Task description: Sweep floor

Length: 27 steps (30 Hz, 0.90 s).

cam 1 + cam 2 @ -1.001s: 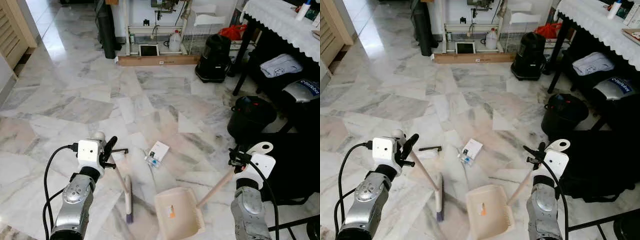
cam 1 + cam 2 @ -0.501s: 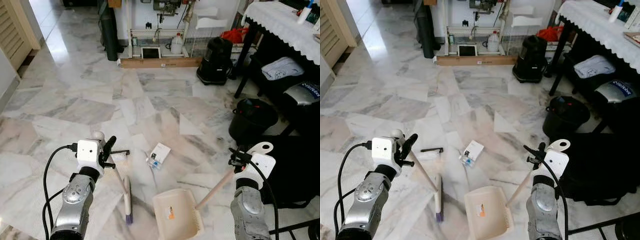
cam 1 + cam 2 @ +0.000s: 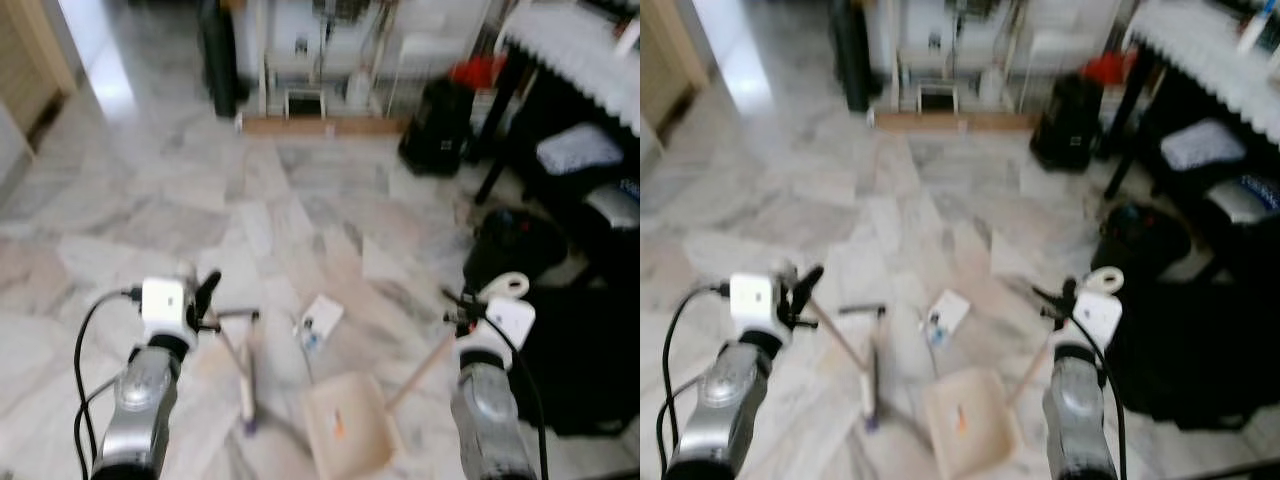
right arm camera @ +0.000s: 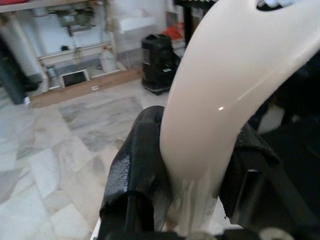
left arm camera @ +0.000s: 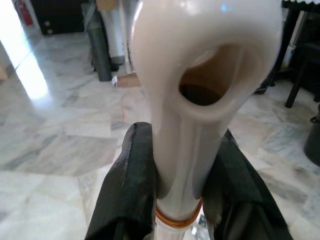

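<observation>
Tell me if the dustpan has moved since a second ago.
Yes, slightly, though the view is blurred: the dustpan has crept forward, its front edge now nearer the white packet.

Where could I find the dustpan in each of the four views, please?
Left eye view: dustpan on the floor, low centre, between the arms.
Right eye view: low centre, left of the right arm.
Left wrist view: not in it; the left end effector grips the broom handle.
Right wrist view: its cream handle between the right end effector fingers.
Shared landmark: white packet.
</observation>
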{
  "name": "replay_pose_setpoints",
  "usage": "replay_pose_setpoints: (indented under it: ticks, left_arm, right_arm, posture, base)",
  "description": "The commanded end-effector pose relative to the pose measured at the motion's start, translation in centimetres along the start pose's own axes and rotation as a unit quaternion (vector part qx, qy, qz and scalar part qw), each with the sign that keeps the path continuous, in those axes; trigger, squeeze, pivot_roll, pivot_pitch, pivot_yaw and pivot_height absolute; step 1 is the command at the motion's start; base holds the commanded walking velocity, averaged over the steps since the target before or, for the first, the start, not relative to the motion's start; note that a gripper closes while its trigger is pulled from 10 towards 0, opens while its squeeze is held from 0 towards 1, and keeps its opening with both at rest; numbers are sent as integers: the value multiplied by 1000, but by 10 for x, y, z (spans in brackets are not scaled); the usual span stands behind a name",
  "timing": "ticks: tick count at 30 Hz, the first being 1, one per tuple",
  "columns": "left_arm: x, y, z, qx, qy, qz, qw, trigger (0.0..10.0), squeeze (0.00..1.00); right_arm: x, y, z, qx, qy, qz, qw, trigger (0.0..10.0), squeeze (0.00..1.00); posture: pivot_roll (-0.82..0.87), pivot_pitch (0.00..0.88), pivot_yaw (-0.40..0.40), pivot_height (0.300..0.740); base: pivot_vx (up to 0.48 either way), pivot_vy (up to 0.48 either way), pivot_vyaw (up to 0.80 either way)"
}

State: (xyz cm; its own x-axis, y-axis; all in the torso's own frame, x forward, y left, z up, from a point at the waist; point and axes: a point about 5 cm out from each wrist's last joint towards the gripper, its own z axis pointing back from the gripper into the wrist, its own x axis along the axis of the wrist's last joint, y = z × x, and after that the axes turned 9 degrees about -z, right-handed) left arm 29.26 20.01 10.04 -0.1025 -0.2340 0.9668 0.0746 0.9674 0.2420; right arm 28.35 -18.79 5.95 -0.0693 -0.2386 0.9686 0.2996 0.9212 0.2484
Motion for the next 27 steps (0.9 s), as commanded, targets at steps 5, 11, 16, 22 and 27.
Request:
replay_pose_setpoints:
  ticks: [5,11,16,22,27]
  left_arm:
    - [18,-7,-7,-9,-42,2,999,10000,0]
    - [39,-6,-13,-6,-81,4,997,10000,0]
    - [48,-6,-18,-8,-98,4,995,10000,0]
    - [47,-6,-18,-10,-97,5,995,10000,0]
    - [45,-6,-16,-10,-93,5,996,10000,0]
  right_arm:
    - [5,-7,-2,-8,-12,4,1000,10000,0]
    - [7,-5,-3,-3,-16,-4,1000,10000,0]
    - [7,-5,-3,-4,-16,-4,1000,10000,0]
    - [7,-5,-3,-8,-18,-1,1000,10000,0]
    - [6,-7,-3,-11,-17,-1,1000,10000,0]
  posture:
    - [-83,89,-56,740]
    - [-82,88,-56,740]
    - [-79,86,-54,740]
    - [-78,81,-50,740]
    - [-78,83,-49,740]
  base:
    - [315,0,0]
    - [316,0,-200]
    - [315,0,-550]
    - [316,0,0]
    - [312,0,0]
